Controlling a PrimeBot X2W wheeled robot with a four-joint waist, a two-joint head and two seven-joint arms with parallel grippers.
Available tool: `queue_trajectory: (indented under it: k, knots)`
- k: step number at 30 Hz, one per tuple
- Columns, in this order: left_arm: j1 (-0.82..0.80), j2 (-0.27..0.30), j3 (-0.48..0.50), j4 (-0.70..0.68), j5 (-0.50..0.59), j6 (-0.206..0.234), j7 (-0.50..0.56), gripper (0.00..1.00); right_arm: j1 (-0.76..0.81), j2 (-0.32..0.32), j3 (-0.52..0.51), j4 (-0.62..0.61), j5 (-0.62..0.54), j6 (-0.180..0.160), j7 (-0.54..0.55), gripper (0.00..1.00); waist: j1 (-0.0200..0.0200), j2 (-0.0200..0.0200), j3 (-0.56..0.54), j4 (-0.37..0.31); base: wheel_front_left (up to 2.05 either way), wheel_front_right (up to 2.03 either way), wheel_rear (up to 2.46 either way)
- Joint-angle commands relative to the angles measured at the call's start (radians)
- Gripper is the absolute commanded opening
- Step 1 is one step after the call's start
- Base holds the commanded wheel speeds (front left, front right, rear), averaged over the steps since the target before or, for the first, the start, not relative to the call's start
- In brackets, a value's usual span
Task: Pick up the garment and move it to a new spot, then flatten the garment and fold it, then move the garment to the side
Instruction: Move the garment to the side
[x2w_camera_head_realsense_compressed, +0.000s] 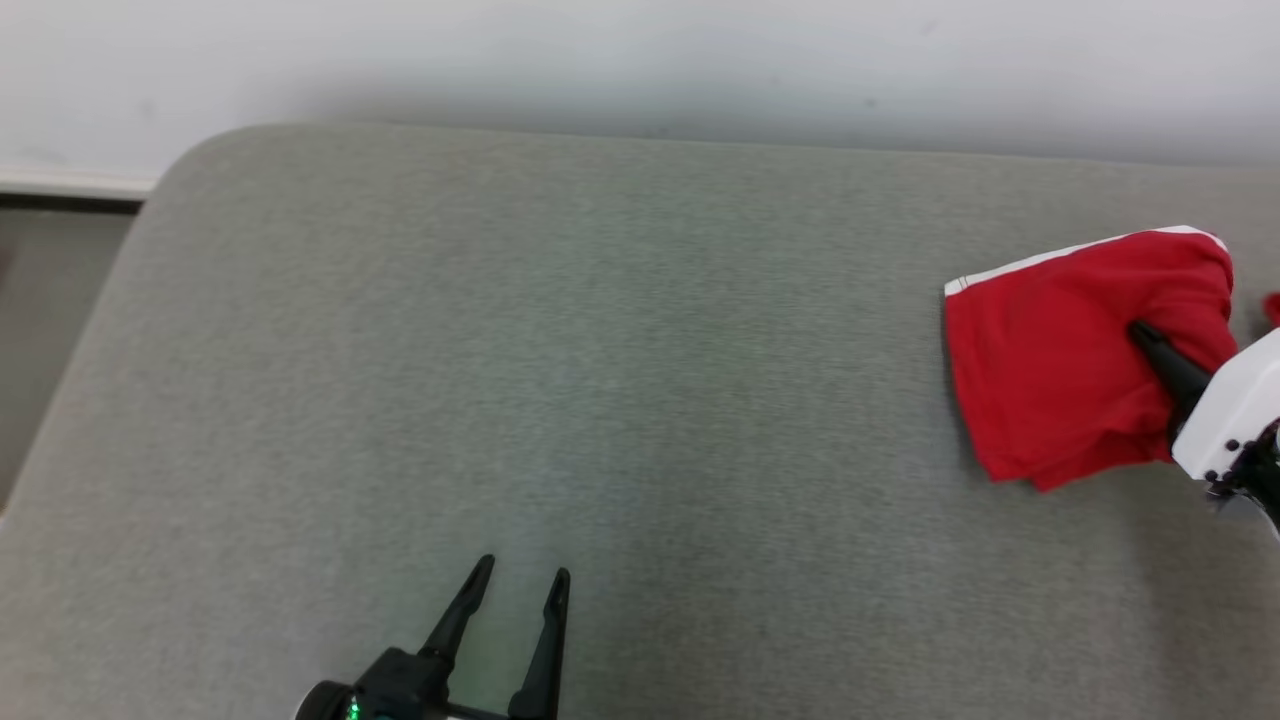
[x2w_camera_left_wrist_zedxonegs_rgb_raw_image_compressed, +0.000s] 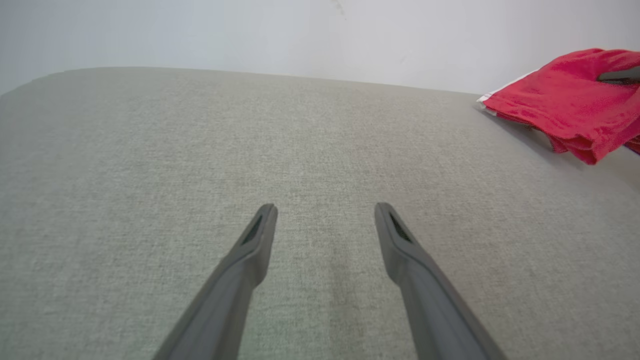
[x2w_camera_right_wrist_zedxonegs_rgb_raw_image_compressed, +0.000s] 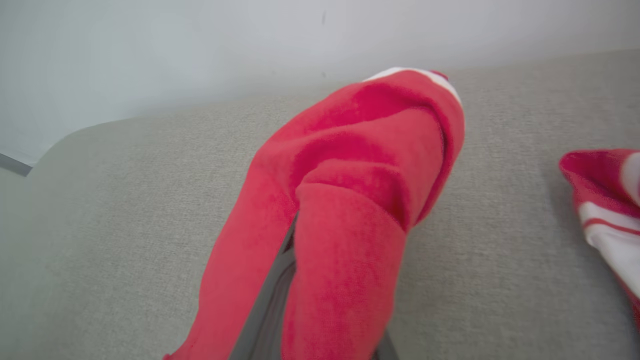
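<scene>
Red garment (x2w_camera_head_realsense_compressed: 1050, 380), white trim, kinda bunched at frame's right edge, pinched by right fingers (x2w_camera_head_realsense_compressed: 1165, 362) angling up-left, left fingers (x2w_camera_head_realsense_compressed: 462, 605) spread wide at bottom centre, grey worktop (x2w_camera_head_realsense_compressed: 600, 350)

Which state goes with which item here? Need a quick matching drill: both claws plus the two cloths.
Items:
1. left claw
2. right claw
3. garment
4. striped cloth

States:
a. red with a white edge band, bunched up
b. open, holding nothing
c. red and white stripes, lying loose, apart from both claws
d. shut on red fabric

Pairs: 1-b, 2-d, 3-a, 4-c
</scene>
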Motion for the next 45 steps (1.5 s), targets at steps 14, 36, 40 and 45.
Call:
queue_trajectory:
  k: [14,36,40,45]
  knots:
    - [-0.053,0.009,0.028,0.010,0.050,-0.032,0.000,1.00,-0.011,-0.219,-0.062,-0.046,-0.002,-0.002,0.093,0.00,0.0000,0.0000,0.066,-0.127,0.00,0.00,0.00]
    - [-0.066,0.013,0.067,-0.002,0.074,-0.040,0.000,1.00,0.013,-0.276,-0.295,0.218,-0.477,-0.002,0.034,1.00,0.0000,0.0000,0.109,-0.104,0.00,0.00,0.00]
    - [-0.063,0.011,0.069,0.000,0.070,-0.040,0.000,1.00,0.037,-0.235,-0.318,0.214,-0.526,-0.002,0.002,1.00,0.0000,0.0000,0.097,-0.110,0.00,0.00,0.00]
    - [-0.048,0.009,0.067,0.004,0.059,-0.038,0.000,1.00,0.085,-0.199,-0.328,0.169,-0.553,-0.002,-0.065,1.00,0.0000,0.0000,0.062,-0.109,0.00,0.00,0.00]
